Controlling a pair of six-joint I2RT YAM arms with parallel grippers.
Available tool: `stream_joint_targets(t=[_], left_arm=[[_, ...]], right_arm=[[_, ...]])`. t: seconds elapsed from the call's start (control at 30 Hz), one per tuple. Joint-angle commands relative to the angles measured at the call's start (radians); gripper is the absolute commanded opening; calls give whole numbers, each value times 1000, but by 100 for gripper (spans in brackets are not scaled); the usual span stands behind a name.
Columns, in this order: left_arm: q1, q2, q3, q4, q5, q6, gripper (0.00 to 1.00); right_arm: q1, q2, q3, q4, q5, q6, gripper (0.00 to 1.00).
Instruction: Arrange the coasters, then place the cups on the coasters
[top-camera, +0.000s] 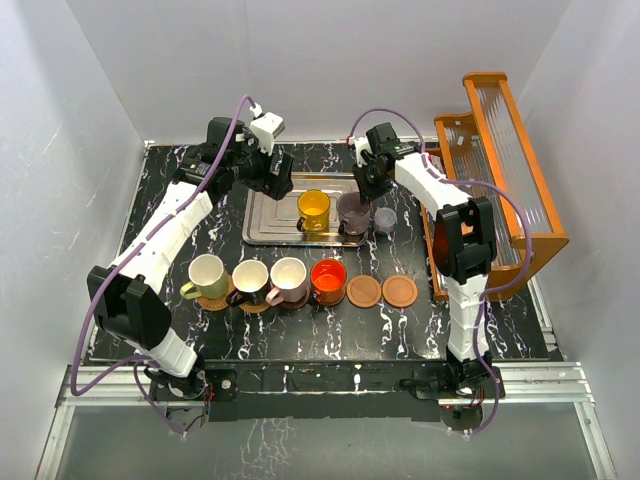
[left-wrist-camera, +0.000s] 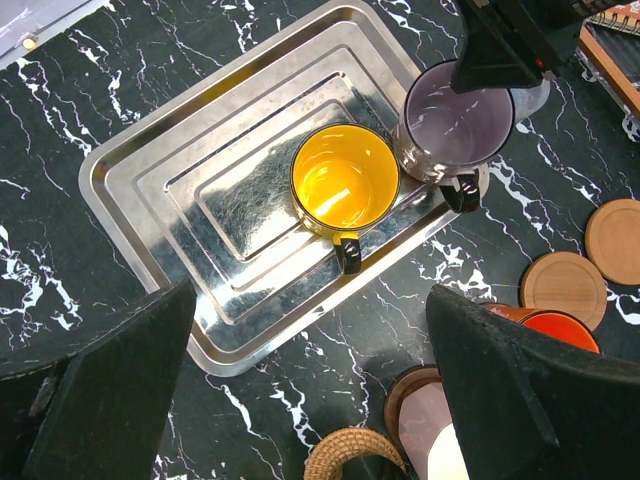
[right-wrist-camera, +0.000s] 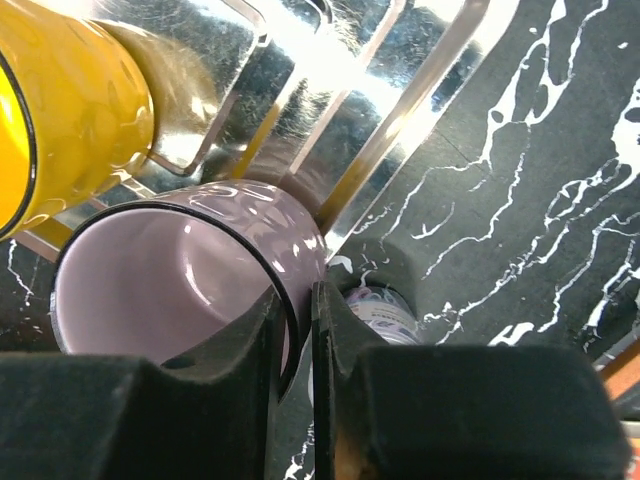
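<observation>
Four cups stand in a row on coasters: cream-yellow (top-camera: 205, 275), black (top-camera: 250, 280), pink (top-camera: 288, 278) and red-orange (top-camera: 328, 278). Two bare wooden coasters (top-camera: 364, 291) (top-camera: 400, 291) lie to their right. The yellow-orange cup (top-camera: 313, 208) sits in the steel tray (top-camera: 270, 222). At the tray's right edge is the purple-grey cup (right-wrist-camera: 170, 290). My right gripper (right-wrist-camera: 297, 300) is shut on its rim, one finger inside and one outside. My left gripper (left-wrist-camera: 310, 400) hangs wide open and holds nothing, above the table by the tray's far left corner.
A tiny lidded jar (top-camera: 384, 220) stands just right of the purple-grey cup, close behind my right fingers. An orange wooden rack (top-camera: 500, 170) fills the right side of the table. A wicker coaster (left-wrist-camera: 350, 450) shows under the cream-yellow cup.
</observation>
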Motion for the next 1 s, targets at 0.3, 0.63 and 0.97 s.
stream_joint_targets(t=[0.3, 0.63, 0.97], left_arm=[[4, -46, 1, 3, 19, 13, 99], [4, -43, 4, 10, -11, 1, 99], [4, -31, -6, 35, -37, 3, 99]], right_arm=[[-9, -200, 40, -68, 5, -1, 2], [-7, -578, -436, 80, 19, 25, 1], [36, -817, -844, 340, 57, 111, 1]])
